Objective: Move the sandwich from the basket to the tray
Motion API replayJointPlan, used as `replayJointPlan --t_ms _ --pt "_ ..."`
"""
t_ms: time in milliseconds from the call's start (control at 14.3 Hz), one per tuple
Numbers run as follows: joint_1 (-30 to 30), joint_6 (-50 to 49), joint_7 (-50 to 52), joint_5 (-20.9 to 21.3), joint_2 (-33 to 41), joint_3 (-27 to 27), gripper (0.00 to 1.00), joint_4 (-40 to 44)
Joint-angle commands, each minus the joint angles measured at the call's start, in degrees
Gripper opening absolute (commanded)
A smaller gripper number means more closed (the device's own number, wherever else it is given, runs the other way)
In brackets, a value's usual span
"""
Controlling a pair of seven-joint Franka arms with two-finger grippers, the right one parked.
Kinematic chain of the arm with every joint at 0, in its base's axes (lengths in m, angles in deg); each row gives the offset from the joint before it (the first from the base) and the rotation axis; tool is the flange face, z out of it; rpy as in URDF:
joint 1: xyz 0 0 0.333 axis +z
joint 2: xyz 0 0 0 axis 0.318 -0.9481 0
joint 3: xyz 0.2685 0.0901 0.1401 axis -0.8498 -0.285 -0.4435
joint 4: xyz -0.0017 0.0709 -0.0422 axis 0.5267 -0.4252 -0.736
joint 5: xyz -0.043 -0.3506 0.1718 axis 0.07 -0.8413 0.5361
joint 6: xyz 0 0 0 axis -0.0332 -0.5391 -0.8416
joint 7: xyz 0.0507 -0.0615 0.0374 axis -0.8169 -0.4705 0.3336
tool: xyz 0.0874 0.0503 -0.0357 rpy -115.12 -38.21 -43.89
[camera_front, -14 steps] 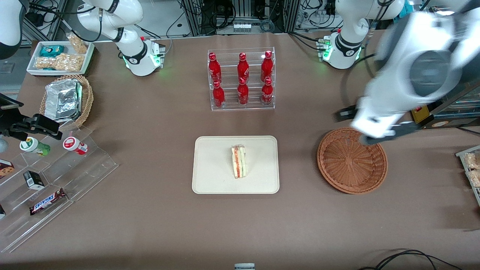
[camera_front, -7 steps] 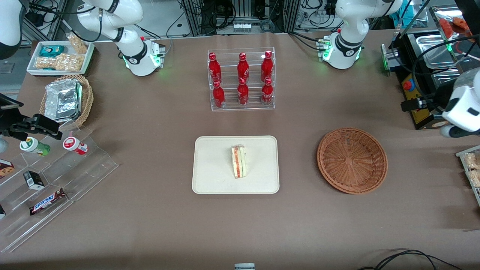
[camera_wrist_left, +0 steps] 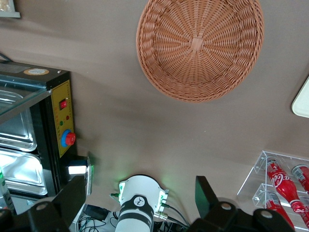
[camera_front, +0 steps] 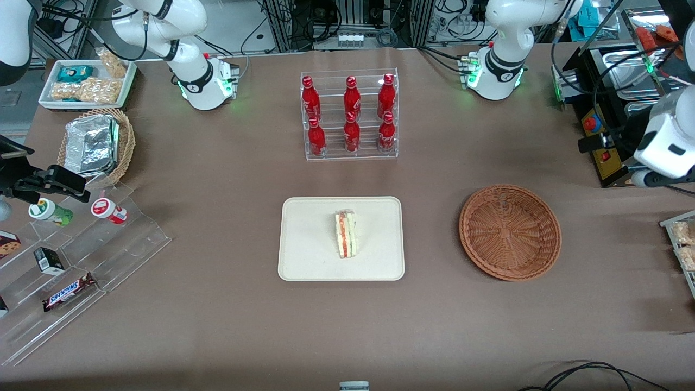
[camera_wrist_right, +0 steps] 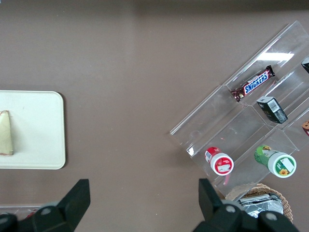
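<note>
The sandwich (camera_front: 345,234), a pale wedge with red and green layers, lies on the cream tray (camera_front: 309,244) in the middle of the table. It also shows in the right wrist view (camera_wrist_right: 5,133) on the tray (camera_wrist_right: 38,130). The reddish-brown basket (camera_front: 510,232) is empty, beside the tray toward the working arm's end. The left arm's gripper (camera_front: 616,162) hangs high, past the basket at the working arm's end of the table, farther from the front camera than the basket. Its fingers (camera_wrist_left: 72,198) stand wide apart with nothing between them. The wrist view looks down on the basket (camera_wrist_left: 200,46).
A clear rack of red bottles (camera_front: 350,117) stands farther from the camera than the tray. A black and steel machine (camera_front: 611,98) stands close by the gripper. At the parked arm's end are a stepped acrylic stand (camera_front: 81,255), a foil-filled tan basket (camera_front: 95,144) and a white snack tray (camera_front: 87,81).
The left arm has swung away from above the basket toward the working arm's end of the table. In the last half second it shifted only slightly. The sandwich has not moved.
</note>
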Motion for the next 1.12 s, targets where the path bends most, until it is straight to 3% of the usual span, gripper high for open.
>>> replayJointPlan --t_ms 0,1047 --pt "1.9 1.1 -6.0 0.3 5.2 0.6 1.00 -3.7" --pt "1.9 2.0 -11.7 -0.8 5.5 0.9 1.00 1.0"
